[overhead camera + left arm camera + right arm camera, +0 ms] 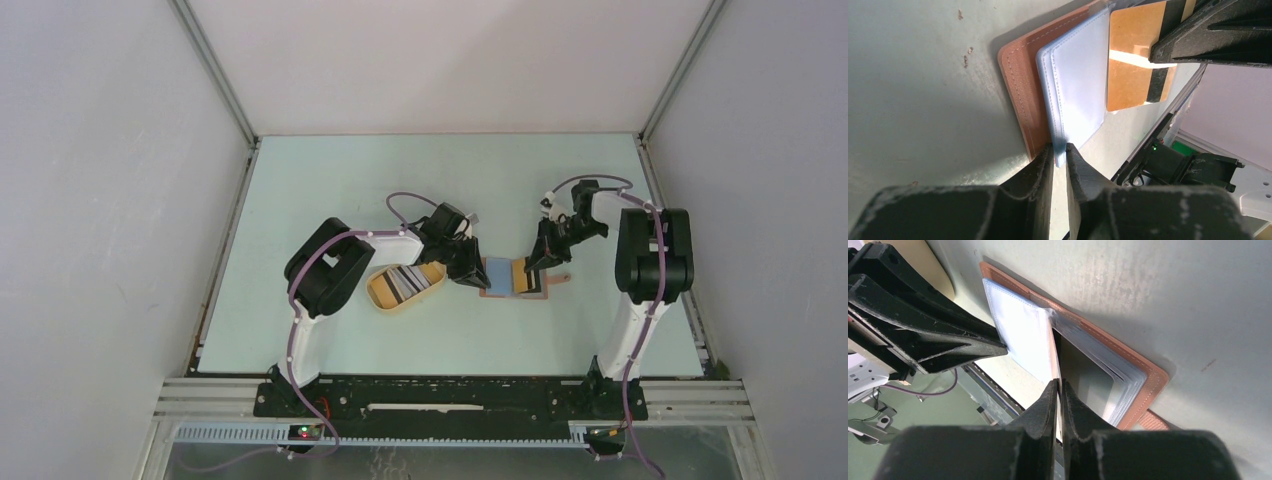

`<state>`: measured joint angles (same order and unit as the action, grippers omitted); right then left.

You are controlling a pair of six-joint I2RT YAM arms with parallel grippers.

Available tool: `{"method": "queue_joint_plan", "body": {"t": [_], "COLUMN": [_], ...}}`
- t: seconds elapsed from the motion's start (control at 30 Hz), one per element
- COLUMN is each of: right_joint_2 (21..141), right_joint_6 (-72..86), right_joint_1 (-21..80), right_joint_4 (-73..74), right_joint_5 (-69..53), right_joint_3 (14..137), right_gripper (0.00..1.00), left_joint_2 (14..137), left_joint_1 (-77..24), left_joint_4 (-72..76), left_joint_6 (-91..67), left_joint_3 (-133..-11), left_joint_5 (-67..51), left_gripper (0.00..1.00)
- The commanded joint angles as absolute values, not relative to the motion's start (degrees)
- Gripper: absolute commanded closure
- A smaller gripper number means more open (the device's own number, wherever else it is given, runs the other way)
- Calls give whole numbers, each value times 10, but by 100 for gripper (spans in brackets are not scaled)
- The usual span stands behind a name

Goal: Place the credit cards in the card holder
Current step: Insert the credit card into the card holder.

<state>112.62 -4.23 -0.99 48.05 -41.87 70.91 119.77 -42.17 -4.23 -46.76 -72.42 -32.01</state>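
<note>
On the worktop, the yellow tray holds a striped stack of credit cards. Just right of it, the card holder lies open with its blue lining up. The left gripper pinches the edge of the holder's left blue sleeve. The right gripper, angled down over the holder's middle, is clamped on a tan card.

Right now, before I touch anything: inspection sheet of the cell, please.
Surface: pale green table, scuffed, a few specks.
Job's things: card holder lies open; credit cards stacked in the tray; one tan card, black stripe, held over the holder.
Clutter: yellow tray only.
Claws: left claw pinches the holder's blue lining; right claw grips the tan card.
Cables: purple cables loop along both arms.
Surroundings: white walls, metal frame.
</note>
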Motion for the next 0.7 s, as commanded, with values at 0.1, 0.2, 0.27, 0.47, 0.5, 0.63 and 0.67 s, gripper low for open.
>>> {"method": "queue_joint_plan", "body": {"t": [0.1,0.2,0.27,0.47,0.5,0.63,0.67], "right_joint_2": [1138,1145,1150,1158,1158,1163,1164], "right_joint_6": [-42,-43,-45,-53,-53,-57,-59], "right_joint_1": [-20,-20,-18,-5,-3,-2,-3], "right_joint_4": [475,478,480,483,484,488,488], "right_joint_5": [-435,-440,-442,-447,-447,-450,-453], "right_joint_3": [711,717,721,733,736,744,744], "right_gripper": [93,94,95,96,97,97,97], "left_joint_2": [1180,1182,1183,1184,1184,1185,1184], "left_joint_1": [-418,-418,-418,-419,-418,-420,-420], "left_joint_4": [-29,-29,-29,-29,-29,-29,-29], "left_joint_6": [-471,-471,-472,-472,-472,-474,-474], "left_joint_3": [-713,-713,-713,-714,-714,-712,-712], "left_joint_5": [-321,-321,-322,-324,-323,-323,-324], "left_gripper": [80,80,80,80,80,80,80]}}
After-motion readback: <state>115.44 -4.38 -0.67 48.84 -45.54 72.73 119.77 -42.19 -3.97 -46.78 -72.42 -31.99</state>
